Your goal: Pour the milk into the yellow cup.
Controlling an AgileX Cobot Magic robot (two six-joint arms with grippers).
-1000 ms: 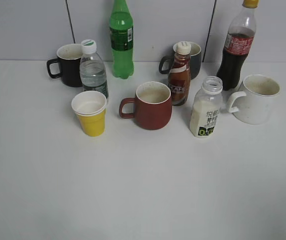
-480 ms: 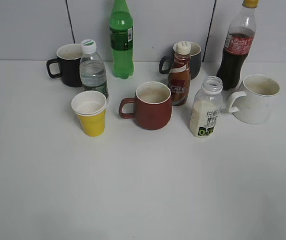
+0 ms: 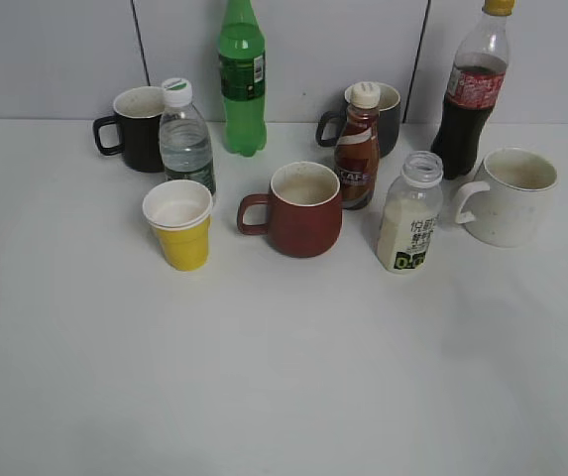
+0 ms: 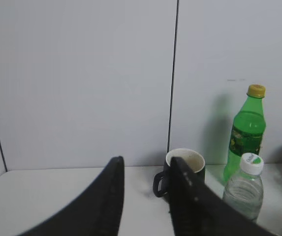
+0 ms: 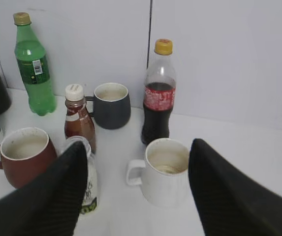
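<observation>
Slanted overview, wrist views share green bottle (image 4: 246, 132)

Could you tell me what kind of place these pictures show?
Probably a lab or test bench set up for robot pouring practice, not a lived-in kitchen. A plain white table stands against bare grey wall panels, and bottles and mugs, such as the milk and the yellow cup, are spaced out in rows.

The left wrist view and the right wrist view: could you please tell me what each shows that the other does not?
Only the left wrist view shows the water bottle's white cap and the narrowly parted left gripper. Only the right wrist view shows the milk, coffee bottle, cola bottle, white mug, red mug and the wide-open right gripper. Both show the green bottle.
</observation>
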